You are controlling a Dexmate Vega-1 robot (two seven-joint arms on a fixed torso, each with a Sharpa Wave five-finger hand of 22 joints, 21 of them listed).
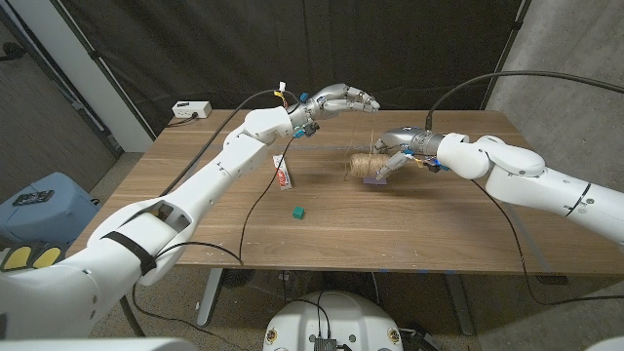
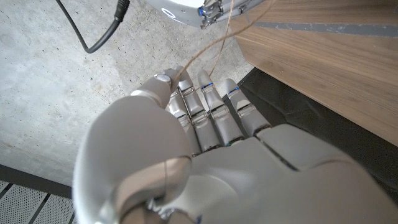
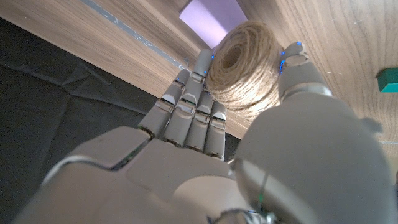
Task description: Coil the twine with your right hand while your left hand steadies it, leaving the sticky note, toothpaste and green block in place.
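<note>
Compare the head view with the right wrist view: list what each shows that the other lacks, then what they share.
Head view alone: the toothpaste lying on the wooden table, and the left robot hand raised above the table's far side with a strand of twine running down from it toward the ball.

Right wrist view alone: the hollow centre of the twine ball.

Both: the right robot hand gripping the twine ball, the purple sticky note beside it, and the green block.
</note>
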